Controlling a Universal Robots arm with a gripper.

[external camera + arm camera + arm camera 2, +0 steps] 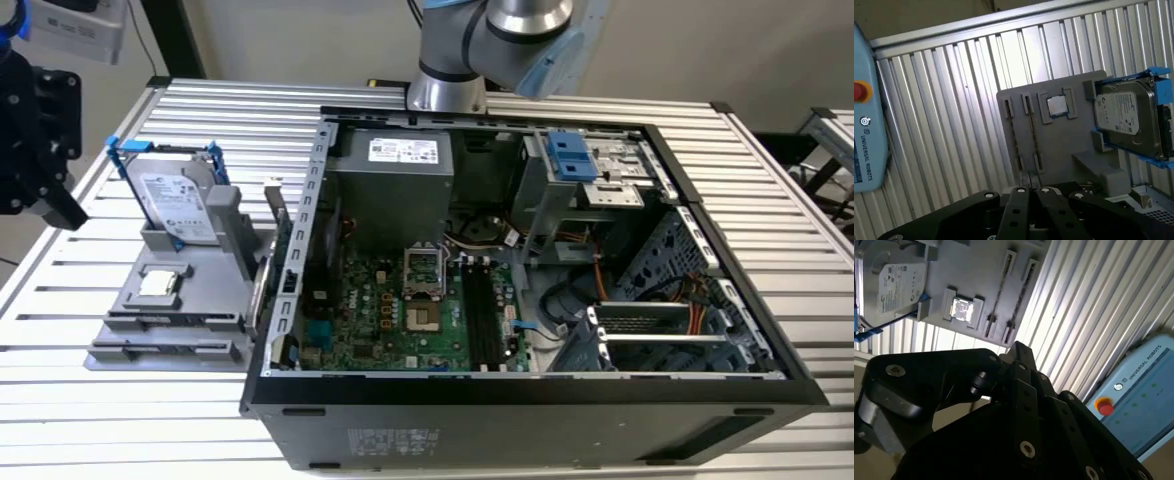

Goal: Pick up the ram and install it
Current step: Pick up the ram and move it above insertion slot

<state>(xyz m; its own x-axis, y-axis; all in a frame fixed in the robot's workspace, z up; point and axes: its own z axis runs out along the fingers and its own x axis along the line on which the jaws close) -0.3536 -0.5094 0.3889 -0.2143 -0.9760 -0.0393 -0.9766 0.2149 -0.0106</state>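
Note:
In both wrist views the ram shows edge-on as a thin dark strip (1015, 145) (1000, 290) in a long slot of the grey holder (1064, 145) (167, 300). A second, similar strip runs beside it. My black gripper (1029, 190) (1016, 346) hangs well apart from the holder with its fingers together and nothing between them. In the exterior view the gripper (60, 205) is at the far left, beyond the holder. The open computer case (534, 400) lies on the table, and the motherboard's long black slots (483, 315) face up.
The holder also carries a silver hard drive in a blue bracket (174, 195) (1129, 117) and a small square silver chip (158, 283) (1056, 106). A light blue pendant with a red button (1104, 406) (861, 92) lies on the ribbed metal table (801, 200).

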